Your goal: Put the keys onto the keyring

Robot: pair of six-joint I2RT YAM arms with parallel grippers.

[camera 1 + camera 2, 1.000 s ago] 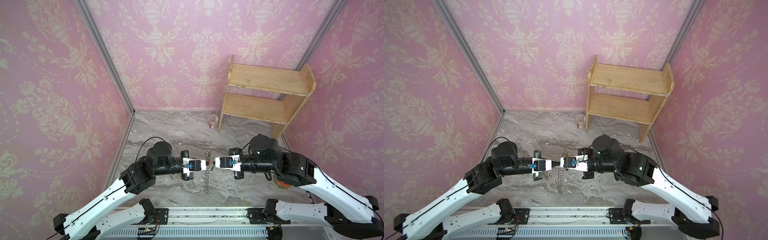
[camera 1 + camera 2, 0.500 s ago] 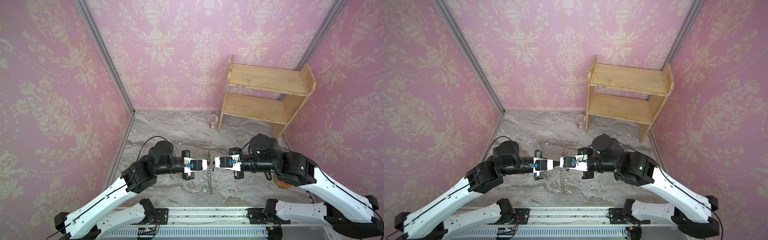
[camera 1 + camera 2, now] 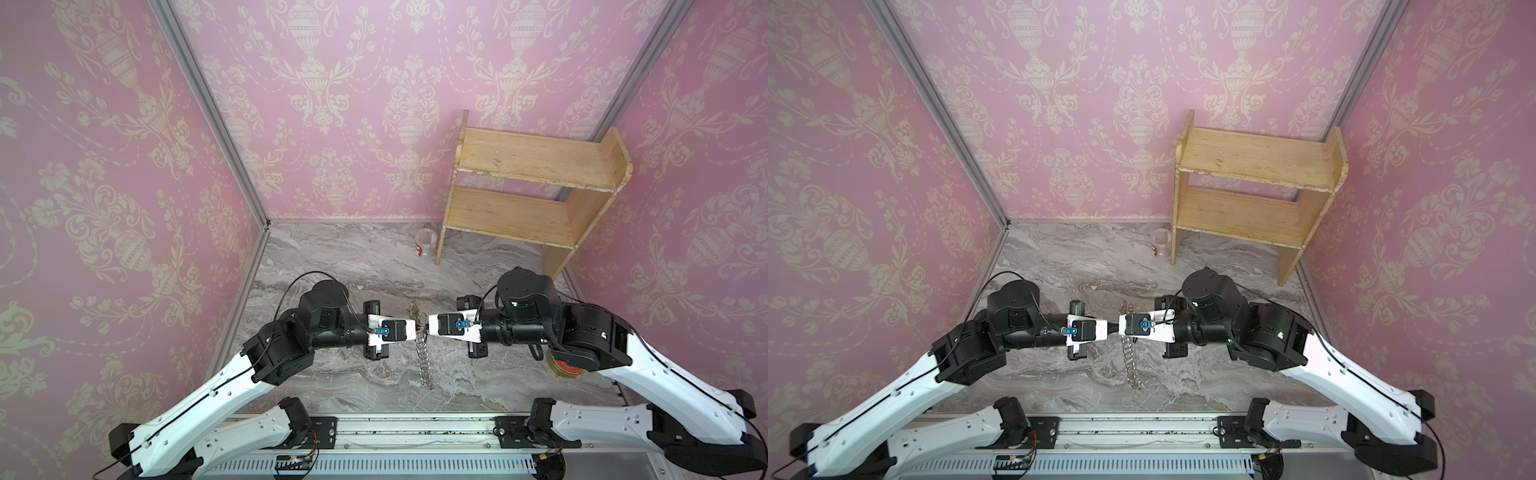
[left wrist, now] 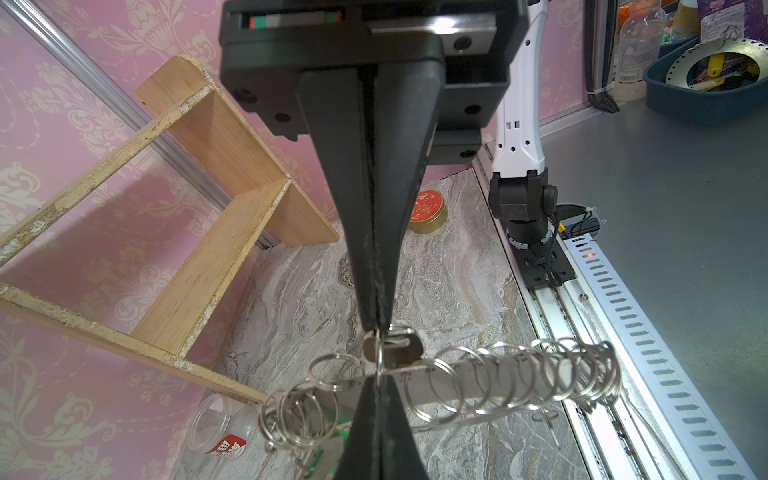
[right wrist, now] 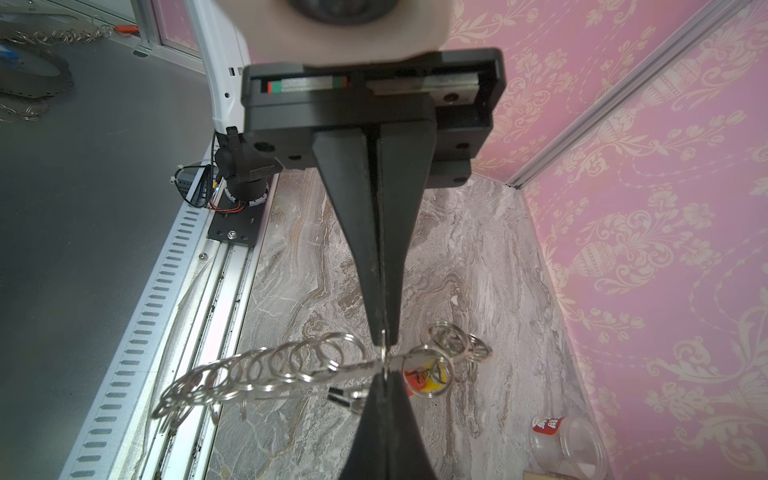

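Observation:
The keyring (image 3: 422,361) is a chain of linked silver rings (image 4: 519,374) hanging above the marble floor in both top views (image 3: 1128,361). My left gripper (image 3: 415,328) and right gripper (image 3: 428,327) meet tip to tip at its upper end. Both are shut on the same thin ring, seen edge-on in the left wrist view (image 4: 379,353). A flat metal key head (image 4: 392,349) lies against that ring. Keys with a green tag (image 4: 332,419) and red and yellow tags (image 5: 422,380) hang among the bunched rings (image 5: 457,340). The right gripper's own tips (image 5: 384,376) face the left fingers (image 5: 374,249).
A two-tier wooden shelf (image 3: 528,162) stands at the back right. A clear plastic cup (image 3: 424,243) lies beside its leg. A round red-lidded tin (image 4: 428,210) sits under the right arm. Pink walls close three sides; a metal rail (image 3: 415,428) runs along the front.
Both grippers have stayed shut, tip to tip. The left arm has edged slightly right, and the chain's loose lower end has swung a little to the right.

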